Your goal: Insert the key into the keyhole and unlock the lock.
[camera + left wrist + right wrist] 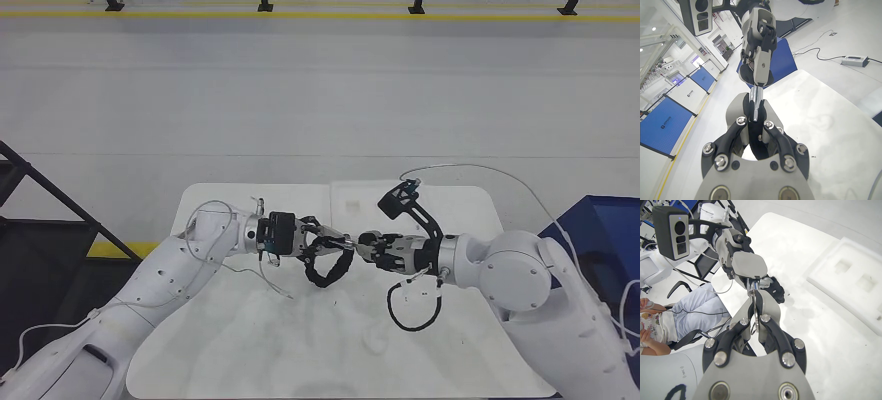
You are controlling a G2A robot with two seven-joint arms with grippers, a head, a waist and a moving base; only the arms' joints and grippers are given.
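Two-handed hold above the table [250, 330]

Over the table's middle, the left gripper [332, 241] clamps a chrome lock [755, 100] with a black cable loop [325, 272]; the right gripper [364, 243] pinches the key [754, 303], its tip touching the lock's end.

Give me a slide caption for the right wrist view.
Right gripper holds the key at the keyhole of the chrome lock clamped in the left gripper.

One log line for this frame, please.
left gripper: shut on lock | right gripper: shut on key | key: tip at lock's end, above table | unlocked: cannot tell
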